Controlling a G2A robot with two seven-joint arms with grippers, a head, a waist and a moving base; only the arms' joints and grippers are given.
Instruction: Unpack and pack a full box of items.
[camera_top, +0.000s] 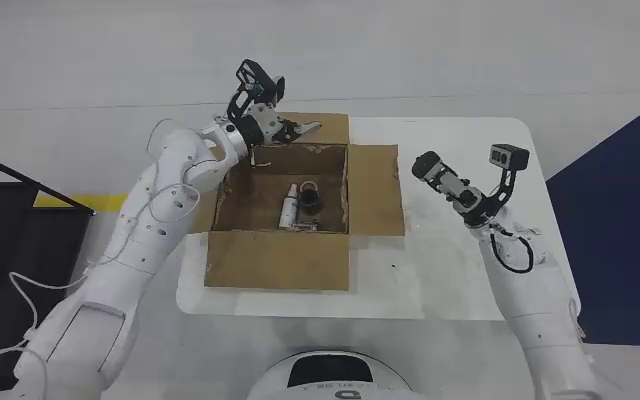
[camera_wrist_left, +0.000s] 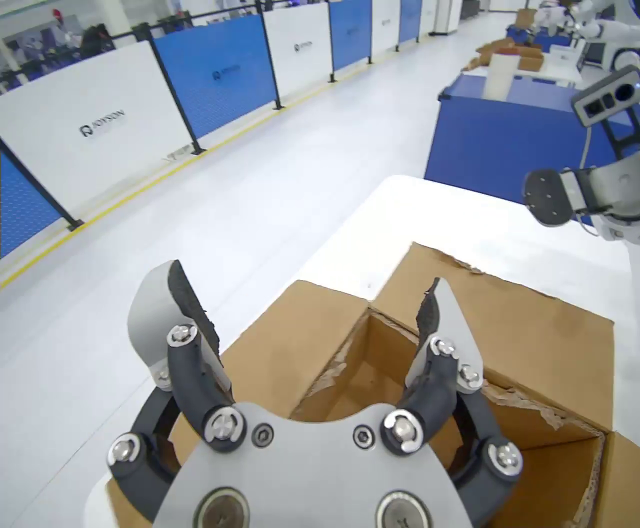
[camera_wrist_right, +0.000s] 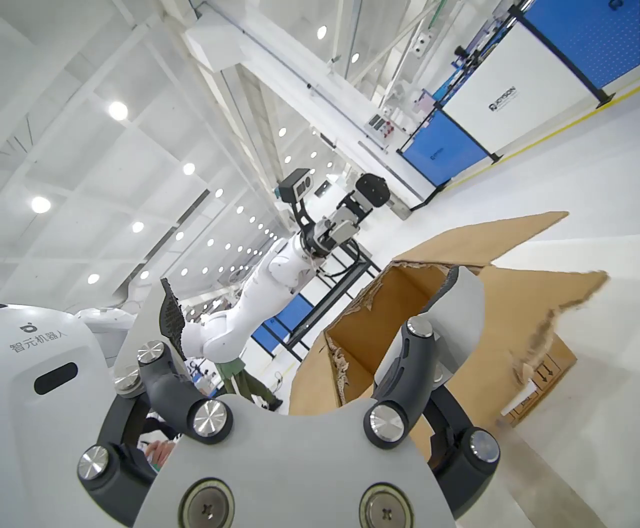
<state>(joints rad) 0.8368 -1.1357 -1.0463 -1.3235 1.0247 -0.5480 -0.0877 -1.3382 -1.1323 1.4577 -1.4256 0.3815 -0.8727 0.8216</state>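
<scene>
The cardboard box (camera_top: 278, 260) stands open on the left part of the white worktop (camera_top: 450, 280), all four flaps folded outwards and lying nearly flat. The edges along its mouth are torn and ragged. On its floor lies a white bottle (camera_top: 290, 208), on its side. Just beside the bottle's far end sits a dark round item (camera_top: 310, 197); whether the two touch cannot be told. A small pale piece (camera_top: 306, 226) lies near the bottle's other end, too small to identify.

The left pincer (camera_top: 300, 130) hangs over the box's far left corner, above the far flap, clear of the cardboard. In its own wrist view the left pincer (camera_wrist_left: 305, 285) has its two padded fingers (camera_wrist_left: 192, 305) spread wide with nothing between them. Below them lie the box (camera_wrist_left: 525, 325), its corner seam and the worktop (camera_wrist_left: 425, 210).

The right pincer (camera_top: 425, 165) is held above the worktop just off the right flap, outside the box and not touching it. In the right wrist view the right pincer (camera_wrist_right: 315, 285) is likewise wide apart and empty, facing the side of the box (camera_wrist_right: 360, 345) with its torn flap rising beyond. From the left wrist view the right pincer (camera_wrist_left: 545, 197) shows farther off, over the worktop's far side.
</scene>
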